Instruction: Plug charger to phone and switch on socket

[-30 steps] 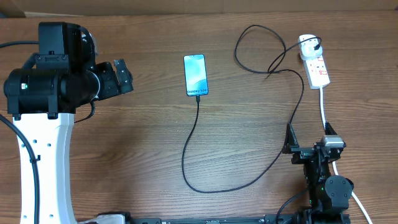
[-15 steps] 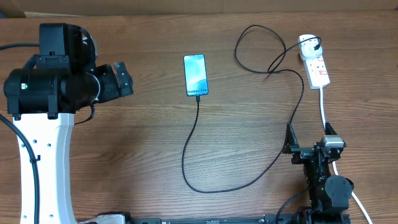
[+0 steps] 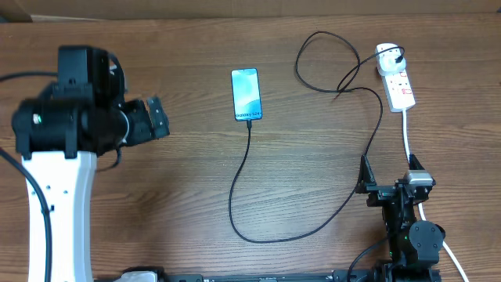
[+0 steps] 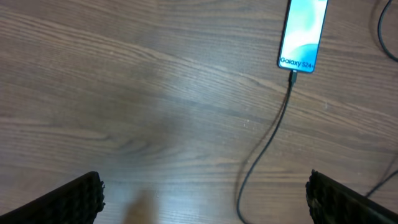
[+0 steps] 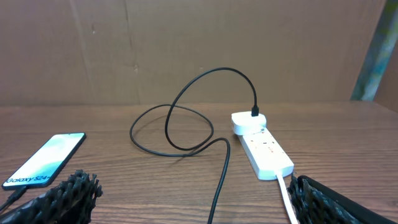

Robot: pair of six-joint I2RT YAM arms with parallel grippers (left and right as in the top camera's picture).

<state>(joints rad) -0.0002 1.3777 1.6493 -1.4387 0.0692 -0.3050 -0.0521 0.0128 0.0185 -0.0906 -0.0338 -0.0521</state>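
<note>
wood-grain table all round, brown cardboard at the back. my left gripper point(image 4: 205, 196) hangs over bare tabletop with its fingers point(image 4: 74, 199) spread wide, holding nothing. my right gripper point(image 5: 199, 202) sits low at the near side, fingers wide apart too, also empty. out from the left one the phone point(image 4: 303, 34) lies flat, screen lit light blue, and the charger point(image 4: 267, 143) has its plug tip in the end by the galaxy text. that black cable loops toward me, runs past my right gripper and curls up to the socket point(image 5: 264, 152), where a black plug point(image 5: 255, 113) sits in its far end. thick white cord point(image 3: 407, 133) trails back toward my right arm. can't tell the switch position.
</note>
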